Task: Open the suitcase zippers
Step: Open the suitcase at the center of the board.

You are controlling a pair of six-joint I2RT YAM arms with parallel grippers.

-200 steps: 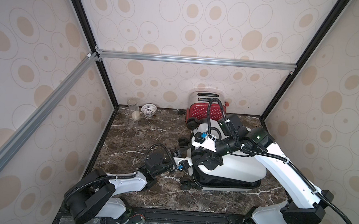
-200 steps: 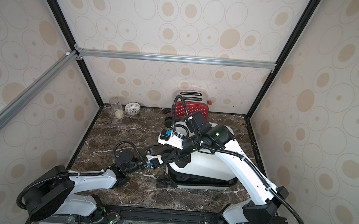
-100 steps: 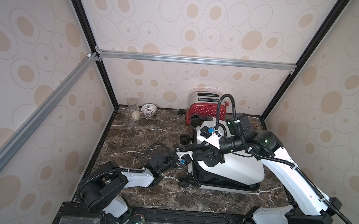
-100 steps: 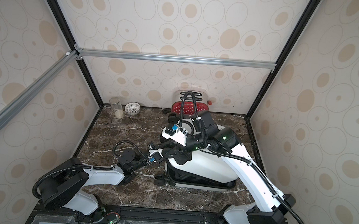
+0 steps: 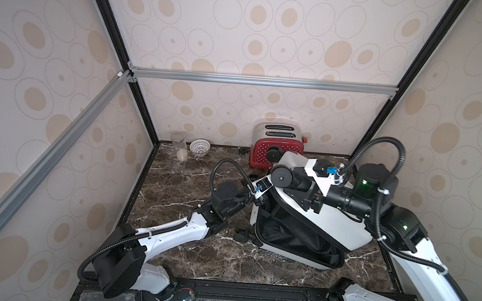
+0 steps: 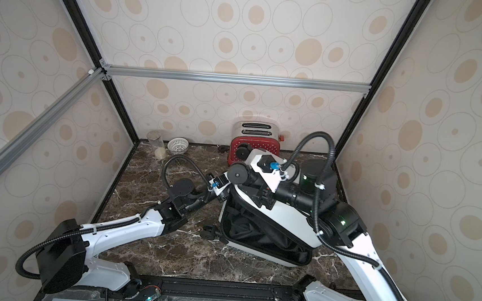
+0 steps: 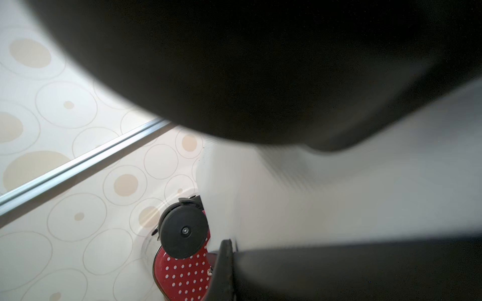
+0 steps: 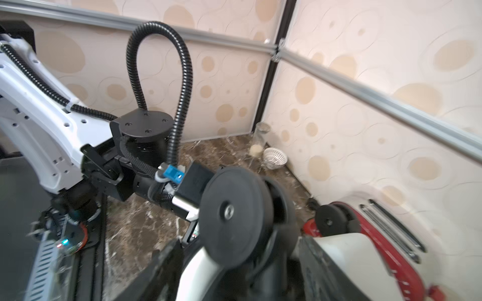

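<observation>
The suitcase [image 5: 331,223] is set in front of the toaster [image 5: 275,151], lid raised. The left gripper [image 5: 260,200] is pinched together at its rim; whether the right gripper [image 5: 300,185] is spread cannot be told. The zippers [image 5: 308,218] are best drawn along the seam.

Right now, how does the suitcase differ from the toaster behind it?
The suitcase is white with black wheels; the toaster is red with white dots and silver on top. The suitcase gapes open, its black lining showing; the toaster stands upright at the back wall. Both rest on the marble table.
</observation>
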